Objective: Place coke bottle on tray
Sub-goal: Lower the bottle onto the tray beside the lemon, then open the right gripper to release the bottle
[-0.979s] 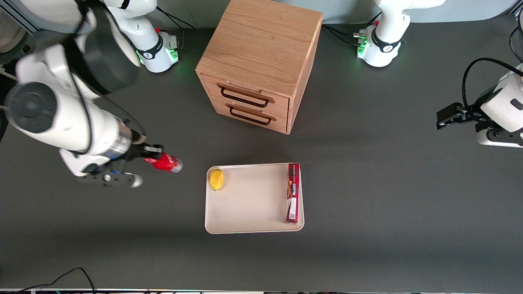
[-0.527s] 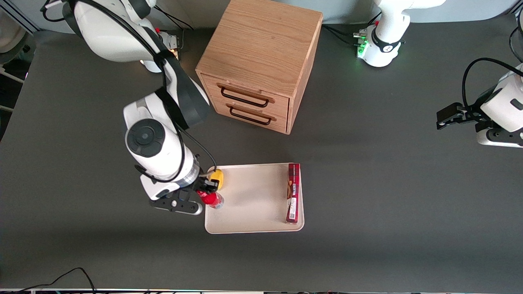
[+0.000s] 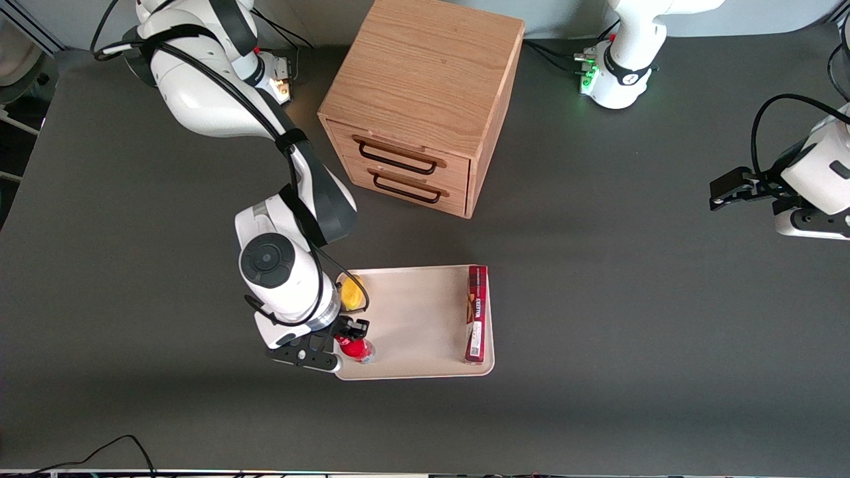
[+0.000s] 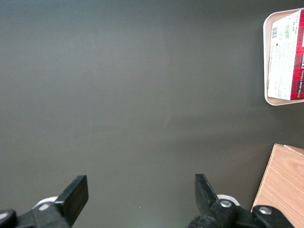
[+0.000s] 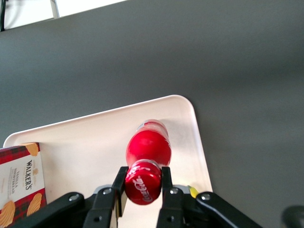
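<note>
Nearest the front camera, the gripper (image 3: 350, 337) hangs over the corner of the tray (image 3: 412, 372) that lies toward the working arm's end, clamped on the coke bottle (image 3: 355, 348). From the front, the bottle sticks out past the gripper, its red part and clear base showing. The right wrist view shows more: both fingers (image 5: 119, 186) press against the red cap, and the coke bottle (image 5: 147, 154) points down with its clear base over the tray (image 5: 85, 142), just inside the rounded corner. Whether the base touches the tray I cannot tell.

A little farther from the camera, the yellow fruit (image 3: 352, 293) sits on the tray, half covered by the arm. The long red box (image 3: 476, 313) lies along the tray's edge toward the parked arm; its Walkers label shows only at the wrist (image 5: 21, 183). Farthest stands the wooden drawer cabinet (image 3: 422, 99), both drawers shut.
</note>
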Robot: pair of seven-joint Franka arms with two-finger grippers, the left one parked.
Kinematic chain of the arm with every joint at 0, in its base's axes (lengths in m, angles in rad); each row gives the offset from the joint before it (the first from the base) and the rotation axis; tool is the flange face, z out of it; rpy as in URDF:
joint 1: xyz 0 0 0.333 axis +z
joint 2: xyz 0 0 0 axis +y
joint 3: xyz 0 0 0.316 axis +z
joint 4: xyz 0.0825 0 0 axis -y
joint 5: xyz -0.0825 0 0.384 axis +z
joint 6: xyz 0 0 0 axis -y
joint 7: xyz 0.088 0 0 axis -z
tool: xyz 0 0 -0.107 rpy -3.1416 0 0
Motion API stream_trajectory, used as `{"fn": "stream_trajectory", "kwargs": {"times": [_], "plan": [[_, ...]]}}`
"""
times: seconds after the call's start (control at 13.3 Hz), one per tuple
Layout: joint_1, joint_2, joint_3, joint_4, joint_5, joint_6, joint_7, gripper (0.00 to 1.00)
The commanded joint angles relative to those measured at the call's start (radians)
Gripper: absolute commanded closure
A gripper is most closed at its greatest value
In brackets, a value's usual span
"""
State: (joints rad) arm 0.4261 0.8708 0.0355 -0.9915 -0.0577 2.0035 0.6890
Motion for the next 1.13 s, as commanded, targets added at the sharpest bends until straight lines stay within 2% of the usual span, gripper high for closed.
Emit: {"fn": "stream_trajectory", "kwargs": {"times": [0.0, 0.08, 0.15, 0.23, 0.3, 0.38, 0.6, 0.83, 1.05], "plan": [[0.019, 0.034, -0.016, 0.051, -0.014, 0.001, 0.030, 1.00], [0.019, 0.036, -0.017, 0.050, -0.014, 0.001, 0.030, 1.00], [0.020, 0.037, -0.017, 0.048, -0.014, 0.001, 0.030, 0.81], [0.020, 0.037, -0.017, 0.045, -0.019, 0.001, 0.030, 0.44], [0.020, 0.039, -0.017, 0.042, -0.037, 0.001, 0.030, 0.17], [0.020, 0.039, -0.017, 0.039, -0.051, 0.001, 0.030, 0.00], [0.019, 0.014, -0.016, 0.037, -0.053, -0.021, 0.030, 0.00], [0.005, -0.056, -0.003, 0.021, -0.045, -0.161, 0.018, 0.00], [-0.027, -0.241, 0.001, -0.190, -0.039, -0.207, -0.057, 0.00]]}}
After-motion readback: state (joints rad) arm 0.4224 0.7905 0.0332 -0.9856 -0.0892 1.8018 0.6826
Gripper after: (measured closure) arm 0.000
